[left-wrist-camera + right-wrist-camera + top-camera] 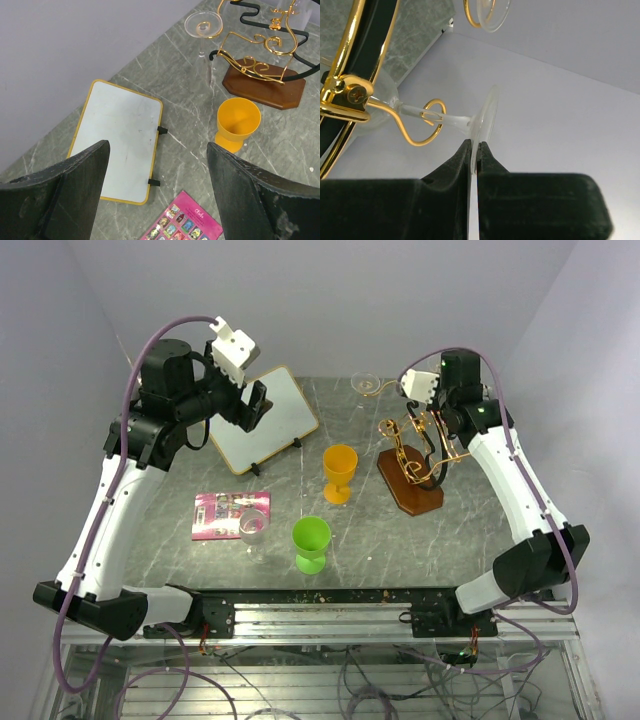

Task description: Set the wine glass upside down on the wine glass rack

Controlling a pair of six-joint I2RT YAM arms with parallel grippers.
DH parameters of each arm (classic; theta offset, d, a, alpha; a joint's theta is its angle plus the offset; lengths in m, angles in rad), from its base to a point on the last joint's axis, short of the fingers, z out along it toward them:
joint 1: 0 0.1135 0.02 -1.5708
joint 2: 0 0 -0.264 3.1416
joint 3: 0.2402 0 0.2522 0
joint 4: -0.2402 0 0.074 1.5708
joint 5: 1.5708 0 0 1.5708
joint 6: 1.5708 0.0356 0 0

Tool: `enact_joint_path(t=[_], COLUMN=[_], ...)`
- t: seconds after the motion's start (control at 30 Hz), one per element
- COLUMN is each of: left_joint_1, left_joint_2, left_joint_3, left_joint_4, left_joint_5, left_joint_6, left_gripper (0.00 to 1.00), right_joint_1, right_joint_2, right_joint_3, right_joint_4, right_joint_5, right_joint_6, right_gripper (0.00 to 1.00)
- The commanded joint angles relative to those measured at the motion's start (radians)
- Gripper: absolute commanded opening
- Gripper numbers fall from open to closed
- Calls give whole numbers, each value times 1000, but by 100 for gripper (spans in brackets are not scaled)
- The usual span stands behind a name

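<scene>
The wine glass rack [414, 462], gold wire arms around a black arch on a reddish-brown wooden base, stands at the right back; it also shows in the left wrist view [260, 75]. My right gripper [474, 145] is shut on the rim of the clear wine glass's round foot [486, 117]. The glass hangs roughly upside down, its stem [452, 119] passing through a gold wire loop [432, 120] and its bowl next to the black arch. In the top view the right gripper [432, 418] is at the rack's top. My left gripper [157, 147] is open and empty, high above the whiteboard.
A second glass's foot [366, 383] hangs at the rack's far arm. Another clear wine glass [253, 529] stands by a pink card [228, 513]. An orange cup [340, 470], a green cup [311, 540] and a yellow-framed whiteboard [268, 418] are on the marble table.
</scene>
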Motion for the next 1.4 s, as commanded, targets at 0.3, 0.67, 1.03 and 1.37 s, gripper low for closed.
enact_joint_path(t=[0.3, 0.67, 1.03, 1.37], left_joint_1=[18, 22, 25, 25], left_joint_2=[-26, -35, -36, -34], left_joint_3=[-19, -29, -28, -30], left_joint_4=[44, 47, 47, 49], left_joint_5=[32, 38, 41, 42], left_joint_6=[-5, -6, -7, -5], left_gripper=[88, 88, 88, 88], right_joint_1=[8, 6, -14, -31], right_joint_2=[-71, -91, -89, -75], right_joint_3=[-51, -114, -110, -94], right_joint_4=[-20, 23, 38, 41], right_joint_5=[37, 103, 104, 79], right_joint_6=[-5, 5, 41, 86], right_gripper=[0, 0, 0, 0])
